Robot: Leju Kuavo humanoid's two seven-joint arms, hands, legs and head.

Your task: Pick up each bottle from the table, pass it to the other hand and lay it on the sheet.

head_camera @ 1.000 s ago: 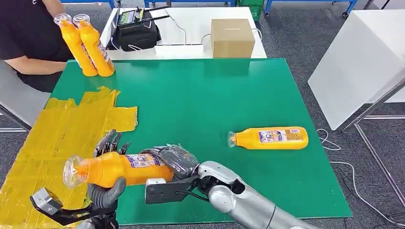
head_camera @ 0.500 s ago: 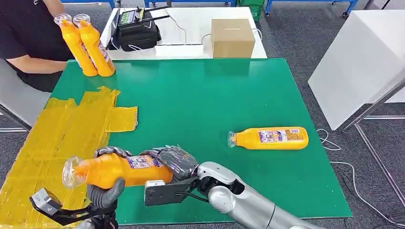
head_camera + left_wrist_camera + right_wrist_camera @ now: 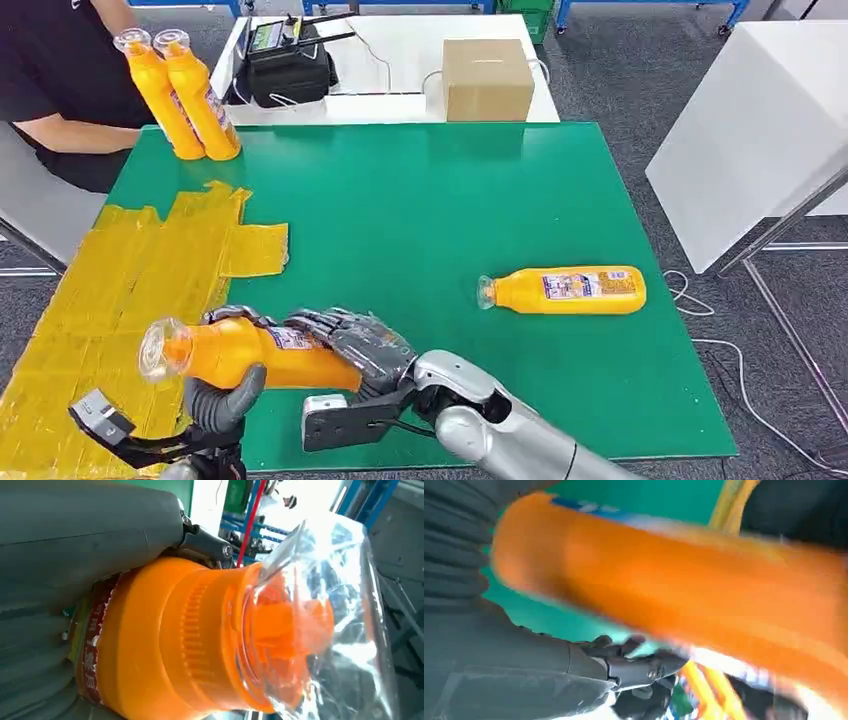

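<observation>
The orange plastic bottle (image 3: pixel 250 353) lies level above the green table's (image 3: pixel 420 220) near edge, clear-capped neck toward the yellow sheet (image 3: pixel 120 290), with the left hand (image 3: pixel 225 395) gripping its neck end and the right hand's (image 3: pixel 360 345) fingers open at its base.

bottles (image 3: pixel 565 290): orange, clear caps, printed labels
table (image 3: pixel 420 210): green
sheet (image 3: pixel 120 290): yellow
box (image 3: pixel 486 79): brown

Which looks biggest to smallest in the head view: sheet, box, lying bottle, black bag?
1. sheet, clearly largest.
2. lying bottle, box and black bag look close in size; the box and bag sit farther from the camera, so no ranking.
</observation>
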